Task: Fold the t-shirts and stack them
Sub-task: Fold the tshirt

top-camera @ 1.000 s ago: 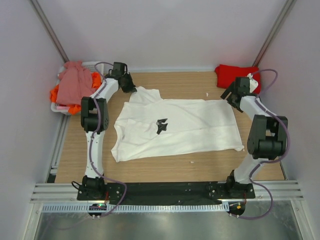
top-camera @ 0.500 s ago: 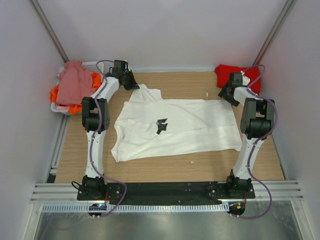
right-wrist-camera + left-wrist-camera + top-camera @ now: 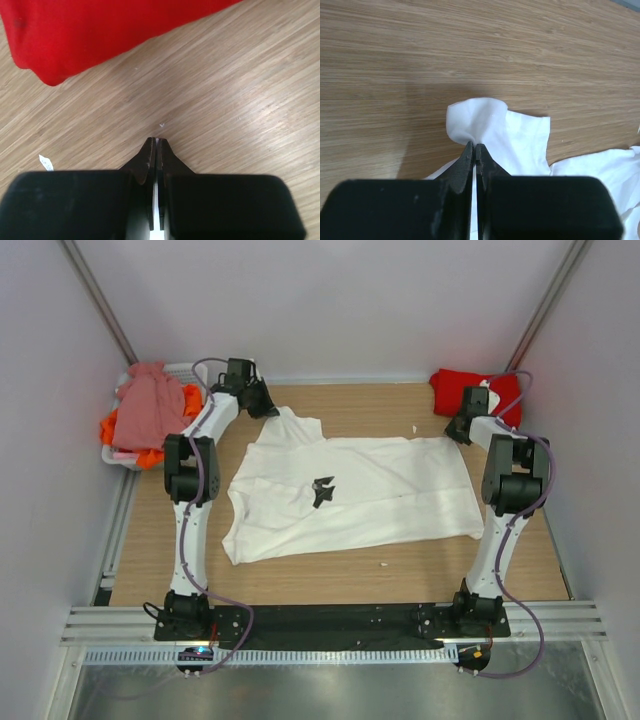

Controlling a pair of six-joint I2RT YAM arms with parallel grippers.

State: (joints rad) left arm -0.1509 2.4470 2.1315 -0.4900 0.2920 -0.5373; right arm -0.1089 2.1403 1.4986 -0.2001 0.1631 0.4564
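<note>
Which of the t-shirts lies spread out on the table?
The white t-shirt with the black print. The red t-shirt lies compact in the far right corner; the pink one and orange one are heaped in the basket.

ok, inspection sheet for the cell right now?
Surface: wooden table, no damage seen.
Job's things: white t-shirt spread flat mid-table; red t-shirt far right; pink t-shirt and orange t-shirt heaped in basket, far left.
Clutter: small white scraps on the wood.
End effectors: left end effector shut on the white t-shirt's far-left corner; right end effector shut on its far-right corner.
Cables: purple cables along both arms.
Surroundings: plain walls, metal rails.
</note>
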